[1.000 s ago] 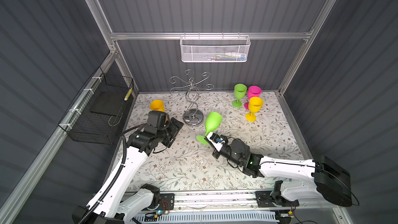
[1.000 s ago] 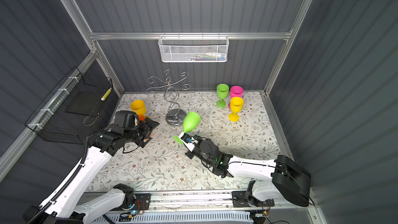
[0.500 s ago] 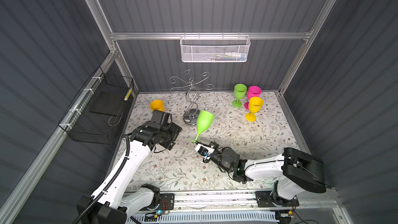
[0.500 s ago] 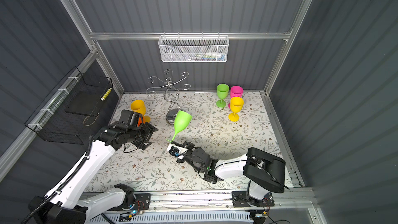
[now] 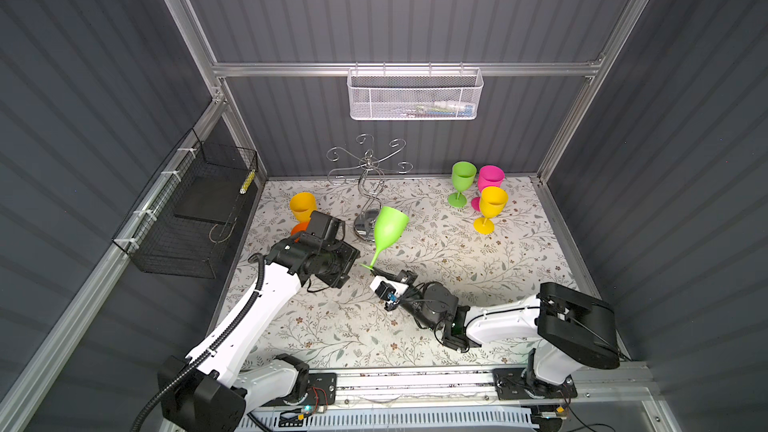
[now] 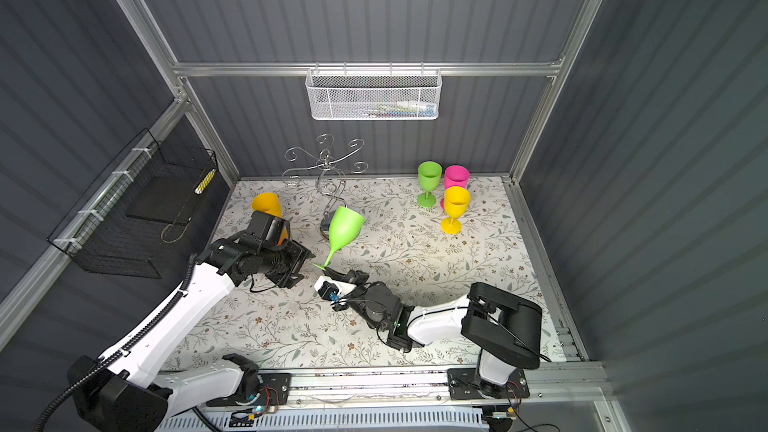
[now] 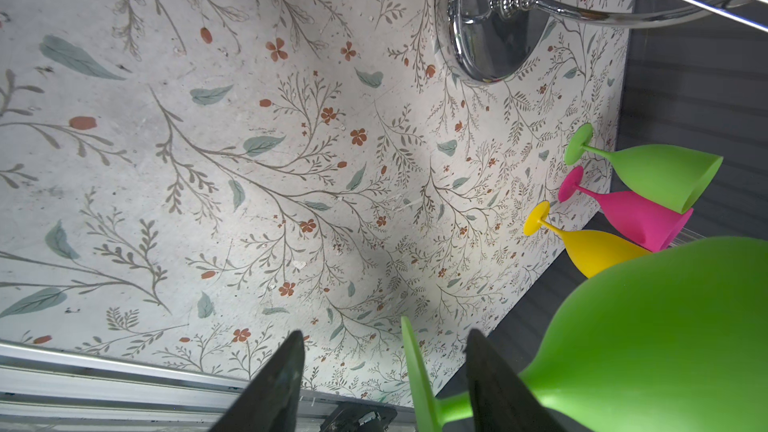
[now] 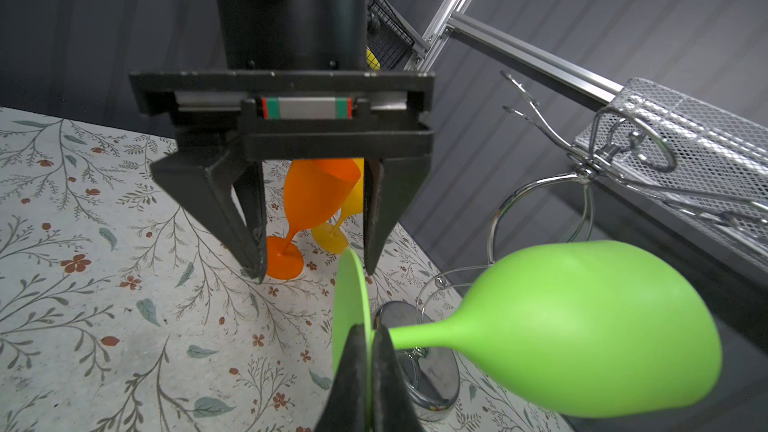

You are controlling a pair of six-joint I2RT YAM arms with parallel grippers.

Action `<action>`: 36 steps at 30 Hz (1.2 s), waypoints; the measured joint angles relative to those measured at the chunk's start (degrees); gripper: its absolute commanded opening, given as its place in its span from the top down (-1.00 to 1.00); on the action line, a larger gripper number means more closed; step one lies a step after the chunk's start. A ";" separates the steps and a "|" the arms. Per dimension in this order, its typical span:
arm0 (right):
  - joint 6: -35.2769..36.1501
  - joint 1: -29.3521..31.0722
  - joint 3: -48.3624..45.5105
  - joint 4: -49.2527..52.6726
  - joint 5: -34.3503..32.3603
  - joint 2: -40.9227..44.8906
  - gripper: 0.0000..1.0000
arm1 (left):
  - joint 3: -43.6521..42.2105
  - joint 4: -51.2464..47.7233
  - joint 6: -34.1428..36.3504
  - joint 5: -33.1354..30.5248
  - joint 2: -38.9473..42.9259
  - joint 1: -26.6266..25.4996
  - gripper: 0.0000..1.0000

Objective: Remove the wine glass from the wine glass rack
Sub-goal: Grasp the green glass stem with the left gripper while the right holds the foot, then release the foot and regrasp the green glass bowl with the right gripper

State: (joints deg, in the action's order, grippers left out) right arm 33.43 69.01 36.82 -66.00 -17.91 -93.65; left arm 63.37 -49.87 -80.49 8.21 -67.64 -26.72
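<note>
The counter [image 5: 478,251] fills the middle of both top views. The wine glass rack [image 5: 363,226] stands in its upper left part, near the back wall, and all its curled arms are empty. So I judge that the taking off itself is done.

The green wine glass [image 5: 388,226] is in the air, just below the rack's base in a top view. It is tilted, with the bowl toward the rack and the foot toward the lower left of the frame.

The right gripper [image 8: 371,334] is pinched narrow on the flat foot, probably because this thin disc fits between its jaws. Such a hold at the foot looks weak for a leaning bowl. Perhaps for this reason the left gripper [image 8: 313,272] waits at the left, half wide. Its jaws stand at both sides of the foot's edge and do not press it. A handover looks likely.

Three other glasses [image 5: 490,178] stand upright at the upper right, well apart from this work.
</note>
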 measured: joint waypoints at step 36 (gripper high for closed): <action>-0.48 0.24 1.60 2.60 1.29 -1.57 0.86 | -2.40 6.49 -6.36 0.48 -1.27 -2.23 1.00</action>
State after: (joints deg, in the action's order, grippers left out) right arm 32.95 69.25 38.41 -63.40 -16.62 -95.22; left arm 60.97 -43.38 -86.85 8.69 -68.90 -28.95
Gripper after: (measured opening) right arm 0.051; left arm 0.058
